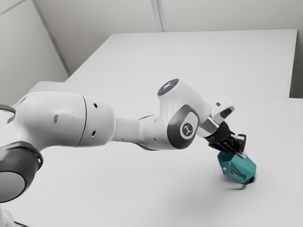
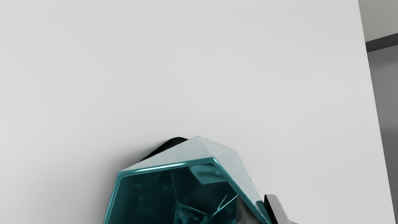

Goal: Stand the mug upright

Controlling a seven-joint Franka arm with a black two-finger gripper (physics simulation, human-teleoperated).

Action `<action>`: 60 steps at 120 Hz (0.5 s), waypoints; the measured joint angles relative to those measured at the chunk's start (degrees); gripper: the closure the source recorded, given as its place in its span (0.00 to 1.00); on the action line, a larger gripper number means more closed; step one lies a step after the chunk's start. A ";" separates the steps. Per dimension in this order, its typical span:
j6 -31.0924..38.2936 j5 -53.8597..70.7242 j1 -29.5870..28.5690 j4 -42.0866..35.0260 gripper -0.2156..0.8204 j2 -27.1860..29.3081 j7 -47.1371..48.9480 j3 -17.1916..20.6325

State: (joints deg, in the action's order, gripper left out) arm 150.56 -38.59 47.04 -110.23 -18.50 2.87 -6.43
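Observation:
The gripper (image 1: pixel 239 152) reaches down at the exterior view's right, at the upper edge of the teal faceted mug (image 1: pixel 236 166). The mug is tilted, with its black handle (image 1: pixel 250 181) low on the side away from the arm. In the wrist view the mug (image 2: pixel 217 148) shows its open mouth and dark inside, and a bit of the black handle (image 2: pixel 174 142) behind it. One finger of the gripper (image 2: pixel 256 209) is inside the mouth and the other outside, pinching the wall between them. Whether the mug touches the table cannot be told.
A white table (image 1: pixel 142 189) lies under the arm and mug. Behind it in the exterior view is another white surface (image 1: pixel 203 56), with pale walls around. A table edge runs down one side of the wrist view, beyond the outer finger.

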 joint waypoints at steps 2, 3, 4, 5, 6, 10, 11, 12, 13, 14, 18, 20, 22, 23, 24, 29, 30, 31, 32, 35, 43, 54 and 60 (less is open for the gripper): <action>-0.16 0.09 0.03 -0.03 0.95 0.23 0.05 -0.10; -0.26 0.12 0.03 -0.04 0.95 0.36 0.08 -0.17; -0.38 0.17 0.06 -0.07 0.95 0.49 0.11 -0.31; -0.52 0.21 0.07 -0.09 0.95 0.64 0.13 -0.47; -0.70 0.30 0.08 -0.12 0.95 0.86 0.16 -0.66; -1.54 0.92 0.11 -0.20 0.95 1.71 0.29 -1.53; -1.78 1.15 0.10 -0.21 0.95 1.93 0.32 -1.80; -2.05 1.42 0.09 -0.22 0.95 2.16 0.35 -2.09; -2.34 1.72 0.09 -0.23 0.95 2.38 0.39 -2.38; -2.68 2.09 0.11 -0.23 0.95 2.64 0.43 -2.74; -4.16 3.57 0.07 -0.22 0.96 3.60 0.62 -4.17; -5.02 4.41 0.04 -0.21 0.96 4.12 0.76 -4.86; -5.93 5.46 0.08 -0.21 0.96 4.64 0.94 -5.63; -6.39 6.03 0.06 -0.21 0.96 4.90 1.05 -5.99; -6.85 6.60 0.03 -0.21 0.96 5.16 1.15 -6.32; -9.20 9.48 -0.04 -0.20 0.96 6.30 1.71 -7.98; -9.67 10.07 -0.03 -0.20 0.96 6.50 1.81 -8.32; -10.13 10.61 -0.06 -0.20 0.96 6.66 1.92 -8.62; -10.57 11.14 -0.09 -0.20 0.96 6.81 2.02 -8.90; -11.93 12.66 -0.04 -0.19 0.96 7.16 2.31 -9.89; -15.44 16.61 -0.16 -0.19 0.96 7.86 3.07 -11.94; -19.80 21.02 -0.30 -0.19 0.96 8.13 4.08 -13.95; -21.81 23.02 -0.14 -0.19 0.96 8.10 4.59 -14.63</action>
State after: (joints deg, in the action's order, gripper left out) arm 128.75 -15.57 46.90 -110.42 -10.40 7.46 -21.06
